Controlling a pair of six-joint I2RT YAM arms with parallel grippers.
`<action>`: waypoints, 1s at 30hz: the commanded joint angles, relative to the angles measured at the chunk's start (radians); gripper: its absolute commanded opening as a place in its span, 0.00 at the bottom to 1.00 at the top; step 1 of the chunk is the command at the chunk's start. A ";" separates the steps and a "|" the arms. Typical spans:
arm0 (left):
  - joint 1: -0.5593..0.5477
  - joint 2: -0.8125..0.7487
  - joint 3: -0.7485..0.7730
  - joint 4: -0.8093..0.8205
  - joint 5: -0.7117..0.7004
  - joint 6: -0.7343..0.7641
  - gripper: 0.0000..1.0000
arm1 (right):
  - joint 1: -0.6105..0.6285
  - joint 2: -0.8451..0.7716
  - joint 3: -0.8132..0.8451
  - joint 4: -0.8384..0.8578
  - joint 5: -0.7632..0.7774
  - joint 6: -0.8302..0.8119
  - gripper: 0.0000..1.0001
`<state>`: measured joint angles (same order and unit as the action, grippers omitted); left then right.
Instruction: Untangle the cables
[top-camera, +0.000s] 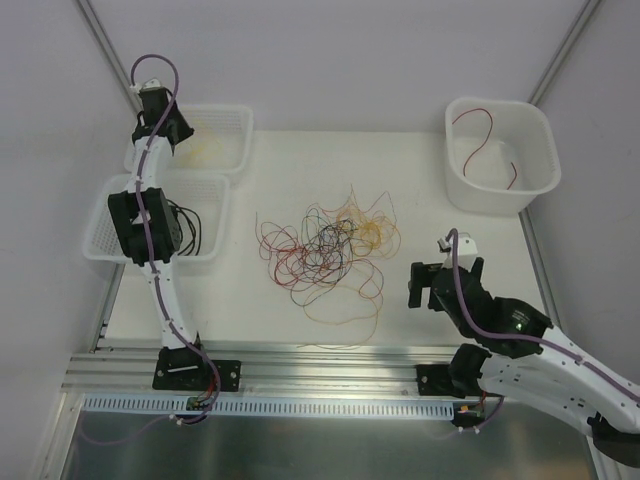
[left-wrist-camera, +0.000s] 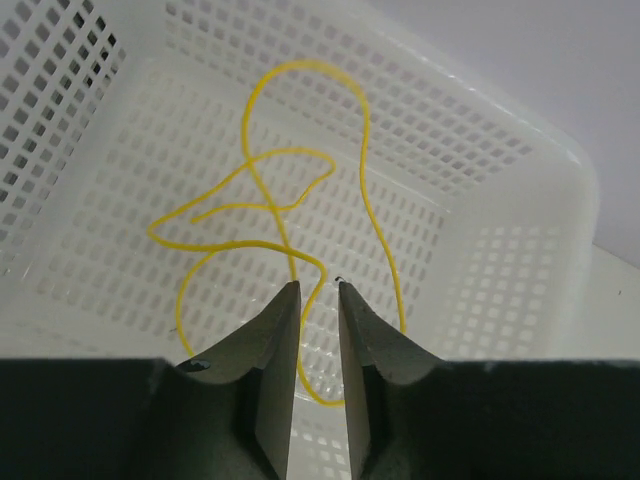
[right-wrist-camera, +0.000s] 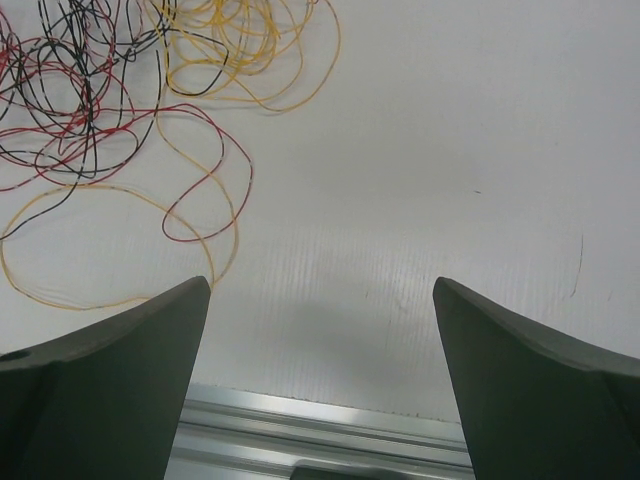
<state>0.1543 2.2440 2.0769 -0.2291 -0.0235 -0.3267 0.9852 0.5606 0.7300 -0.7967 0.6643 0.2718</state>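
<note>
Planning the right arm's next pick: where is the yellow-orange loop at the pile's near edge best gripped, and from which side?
Probably its near arc: there the yellow-orange loop lies alone, clear of red and black strands. Come from above with the right gripper, jaws across the wire.

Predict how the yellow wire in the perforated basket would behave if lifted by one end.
Probably floppy: the yellow wire lies in loose crossing loops, so it would likely dangle. Likely very light, being so thin. It might catch on holes in the white basket.

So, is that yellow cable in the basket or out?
In. The yellow cable lies looped on the white basket floor, inside its walls.
</note>
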 joint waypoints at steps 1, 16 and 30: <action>0.024 -0.046 -0.012 0.070 0.080 -0.071 0.24 | 0.003 0.039 0.031 0.022 -0.021 -0.008 0.99; -0.062 -0.470 -0.351 0.076 0.203 -0.097 0.92 | 0.001 0.148 0.058 0.030 -0.176 0.050 0.99; -0.438 -1.052 -1.047 0.004 0.227 -0.057 0.99 | -0.025 0.455 0.071 0.217 -0.377 0.075 0.99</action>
<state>-0.2428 1.2530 1.0939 -0.1864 0.1623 -0.4076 0.9710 0.9741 0.7670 -0.6735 0.3573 0.3370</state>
